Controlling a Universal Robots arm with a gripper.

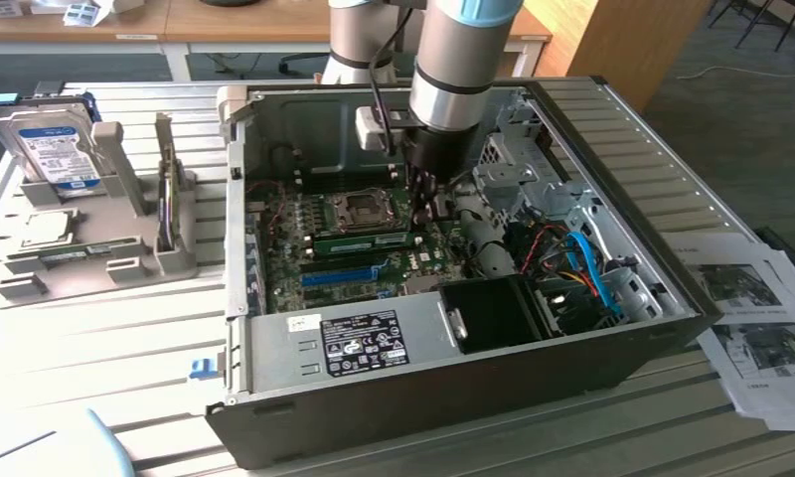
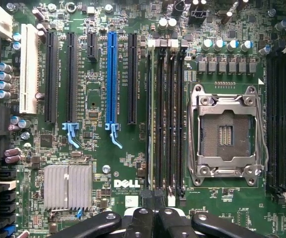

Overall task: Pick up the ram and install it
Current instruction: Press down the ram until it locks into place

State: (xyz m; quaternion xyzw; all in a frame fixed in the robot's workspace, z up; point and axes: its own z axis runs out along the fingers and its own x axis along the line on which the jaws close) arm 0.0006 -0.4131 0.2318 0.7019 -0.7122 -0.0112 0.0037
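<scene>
The ram (image 1: 365, 239) is a thin green stick standing in a memory slot on the motherboard (image 1: 305, 283), between the CPU socket (image 1: 366, 207) and the blue expansion slot (image 1: 341, 274). In the wrist view the ram (image 2: 154, 119) is seen edge-on in the slot row beside the CPU socket (image 2: 227, 130). My gripper (image 1: 427, 199) hangs inside the case just above the ram's end toward the exterior view's right. The black fingers (image 2: 158, 218) are pressed together in line with that slot, and the gripper (image 2: 153, 198) is shut with nothing visible between the tips.
The open case's walls (image 1: 636, 199) surround the board. A black fan shroud (image 1: 504, 310) and coloured cables (image 1: 576, 263) sit toward the exterior view's right. A grey holder (image 1: 119, 238) with a hard drive (image 1: 53, 149) stands outside at the left. Papers (image 1: 755, 298) lie at the right.
</scene>
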